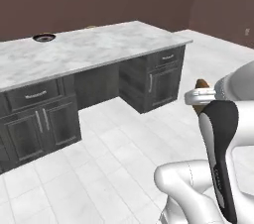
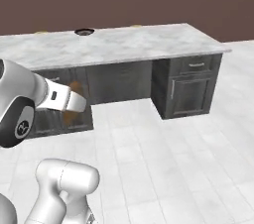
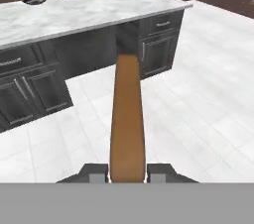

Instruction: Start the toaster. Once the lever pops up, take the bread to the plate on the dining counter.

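- We see the gripper [image 3: 127, 174] pinching the bread [image 3: 127, 119], one finger [image 3: 95, 174] on each side of the slice's near end.
- In the hand view the slice runs edge-on, straight away from the fingers toward the counter [image 3: 89, 12].
- Arm is folded up over the floor [image 1: 114, 148], well short of the counter; in the left base view a brown bit of bread [image 1: 202, 84] pokes up behind the wrist.
- In the right base view the forearm reaches right, bread [image 2: 75, 89] at its tip in front of the cabinets [image 2: 191, 86].
- The plate [image 1: 44, 37] sits on the counter's far edge, well apart from the bread.
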Available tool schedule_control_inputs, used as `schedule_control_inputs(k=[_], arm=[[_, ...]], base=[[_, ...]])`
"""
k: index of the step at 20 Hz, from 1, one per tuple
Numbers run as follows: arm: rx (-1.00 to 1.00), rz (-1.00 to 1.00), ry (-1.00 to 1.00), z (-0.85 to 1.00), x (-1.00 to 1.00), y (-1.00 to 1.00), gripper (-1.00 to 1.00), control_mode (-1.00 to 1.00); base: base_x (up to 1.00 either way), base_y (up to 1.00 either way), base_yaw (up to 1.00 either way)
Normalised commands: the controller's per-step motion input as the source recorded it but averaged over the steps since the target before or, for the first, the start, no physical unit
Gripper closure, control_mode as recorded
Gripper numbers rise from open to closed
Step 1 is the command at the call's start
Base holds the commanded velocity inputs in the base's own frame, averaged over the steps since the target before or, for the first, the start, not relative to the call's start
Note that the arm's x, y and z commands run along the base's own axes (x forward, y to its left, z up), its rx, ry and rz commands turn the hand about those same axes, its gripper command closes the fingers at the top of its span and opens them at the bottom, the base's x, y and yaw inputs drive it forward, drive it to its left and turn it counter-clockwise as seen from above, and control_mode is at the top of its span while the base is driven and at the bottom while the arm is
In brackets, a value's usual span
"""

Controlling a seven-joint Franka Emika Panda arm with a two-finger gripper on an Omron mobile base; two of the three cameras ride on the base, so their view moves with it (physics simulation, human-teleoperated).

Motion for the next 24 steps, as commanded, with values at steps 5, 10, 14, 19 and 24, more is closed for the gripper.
schedule_control_inputs(k=[5,10,14,19,24], arm=[[0.00,0.00,0.00,0.00,0.00,0.00,1.00,1.00],[0.00,0.00,0.00,0.00,0.00,0.00,1.00,1.00],[0.00,0.00,0.00,0.00,0.00,0.00,1.00,1.00],[0.00,0.00,0.00,0.00,0.00,0.00,1.00,1.00],[0.00,0.00,0.00,0.00,0.00,0.00,1.00,1.00]], base=[[0.87,-0.35,0.64],[0.48,-1.00,0.30],[0.31,-1.00,0.12],[0.32,-1.00,0.06],[0.47,-1.00,0.03]])
